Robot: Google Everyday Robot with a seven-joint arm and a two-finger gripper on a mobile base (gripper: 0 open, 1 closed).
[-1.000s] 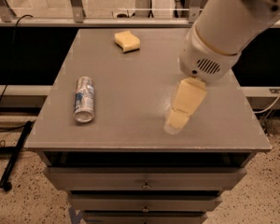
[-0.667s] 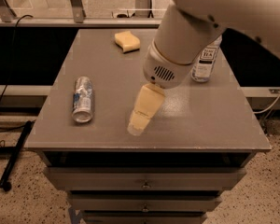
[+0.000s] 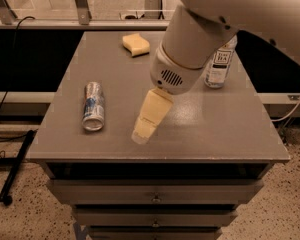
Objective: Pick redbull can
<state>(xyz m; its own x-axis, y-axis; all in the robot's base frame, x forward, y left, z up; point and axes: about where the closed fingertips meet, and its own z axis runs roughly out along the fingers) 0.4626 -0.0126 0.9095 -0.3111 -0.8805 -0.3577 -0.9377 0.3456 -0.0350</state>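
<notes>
One silver-blue redbull can (image 3: 93, 106) on its side, gripper (image 3: 141, 134) near it.

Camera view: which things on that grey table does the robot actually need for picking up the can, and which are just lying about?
Part of the job:
redbull can, lying on its side
tool, over the front part of the table, beside the can and apart from it

Just lying about:
yellow sponge, near the far edge
clear bottle, standing upright

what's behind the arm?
A clear bottle, label showing; its cap and left edge are covered by the arm. The hand hangs low, right of the lying redbull can.
</notes>
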